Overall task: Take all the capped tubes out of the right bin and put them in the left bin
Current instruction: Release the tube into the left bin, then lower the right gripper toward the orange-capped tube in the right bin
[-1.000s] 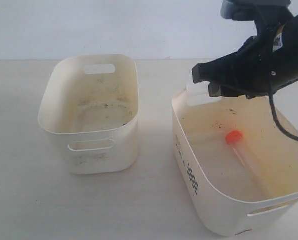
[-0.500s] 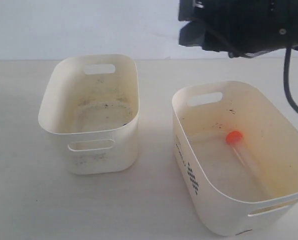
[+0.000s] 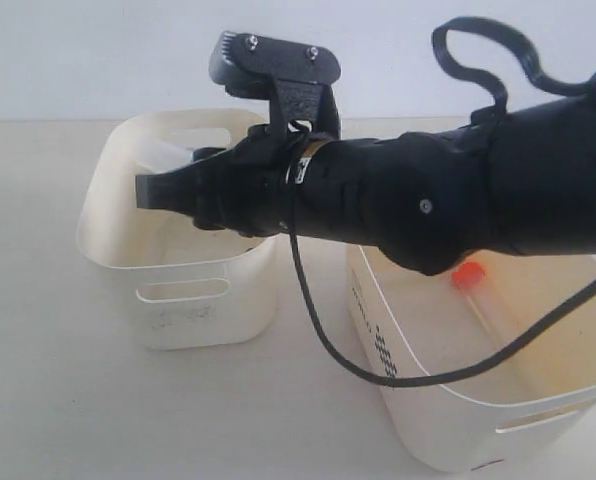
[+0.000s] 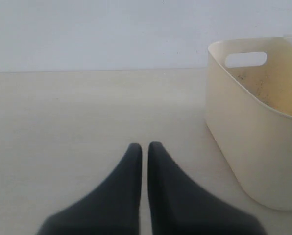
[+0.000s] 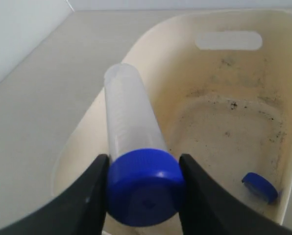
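My right gripper (image 5: 143,159) is shut on the blue cap (image 5: 143,188) of a clear capped tube (image 5: 129,112). It hangs over the left bin (image 5: 151,34), a plain cream tub with dark specks inside. A second blue cap (image 5: 259,187) lies on that bin's floor. In the exterior view the right arm reaches across the left bin (image 3: 108,250), with its gripper (image 3: 143,190) above the opening. An orange-capped tube (image 3: 468,275) lies in the printed right bin (image 3: 448,420). My left gripper (image 4: 145,147) is shut and empty, low over the table.
The left wrist view has a plain-sided cream tub (image 4: 249,147) standing beside the left gripper on the pale table (image 4: 87,112). A black cable (image 3: 318,330) droops from the right arm between the two bins. A pale wall stands behind.
The right arm has moved away from the right bin's far rim and swung left. It now stretches over the left bin with the blue-capped tube.
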Controlling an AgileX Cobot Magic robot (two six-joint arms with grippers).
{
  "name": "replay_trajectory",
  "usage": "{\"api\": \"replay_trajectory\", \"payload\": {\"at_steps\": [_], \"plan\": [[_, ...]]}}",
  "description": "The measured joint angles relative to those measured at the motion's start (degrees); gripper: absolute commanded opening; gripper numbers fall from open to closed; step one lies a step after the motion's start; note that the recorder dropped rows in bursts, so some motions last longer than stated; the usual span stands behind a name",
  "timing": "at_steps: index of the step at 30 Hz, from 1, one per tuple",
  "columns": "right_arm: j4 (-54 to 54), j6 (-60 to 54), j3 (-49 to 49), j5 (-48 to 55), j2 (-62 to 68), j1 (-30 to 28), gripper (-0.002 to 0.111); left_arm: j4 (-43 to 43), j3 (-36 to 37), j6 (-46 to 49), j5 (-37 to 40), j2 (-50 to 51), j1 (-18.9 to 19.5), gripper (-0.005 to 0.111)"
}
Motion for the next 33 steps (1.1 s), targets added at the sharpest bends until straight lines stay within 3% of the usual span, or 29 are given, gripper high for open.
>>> {"api": "replay_trajectory", "payload": {"at_steps": [1,2,4,5,14,16,24,29,33], "plan": [[0.0,0.0,0.0,0.0,1.1,0.0,0.027,0.0,0.0,0.0,0.0,0.0,0.0,0.004],[0.0,0.0,0.0,-0.1,1.5,0.0,0.043,0.0,0.0,0.0,0.0,0.0,0.0,0.004],[0.0,0.0,0.0,-0.5,2.0,0.0,0.066,0.0,0.0,0.0,0.0,0.0,0.0,0.004],[0.0,0.0,0.0,-0.9,2.0,0.0,0.07,0.0,0.0,0.0,0.0,0.0,0.0,0.004],[0.0,0.0,0.0,-0.6,2.0,0.0,0.07,0.0,0.0,0.0,0.0,0.0,0.0,0.004],[0.0,-0.2,-0.3,1.1,1.9,0.0,0.061,0.0,0.0,0.0,0.0,0.0,0.0,0.004],[-0.8,-10.6,-12.0,26.9,-6.0,-1.9,0.03,0.0,0.0,0.0,0.0,0.0,0.0,0.004],[-10.7,-7.9,-21.0,46.5,-10.6,-7.3,0.0,0.0,0.0,0.0,0.0,0.0,0.0,0.004],[-21.9,-2.4,-25.6,64.6,-12.2,-12.0,0.006,0.0,0.0,0.0,0.0,0.0,0.0,0.004]]}}
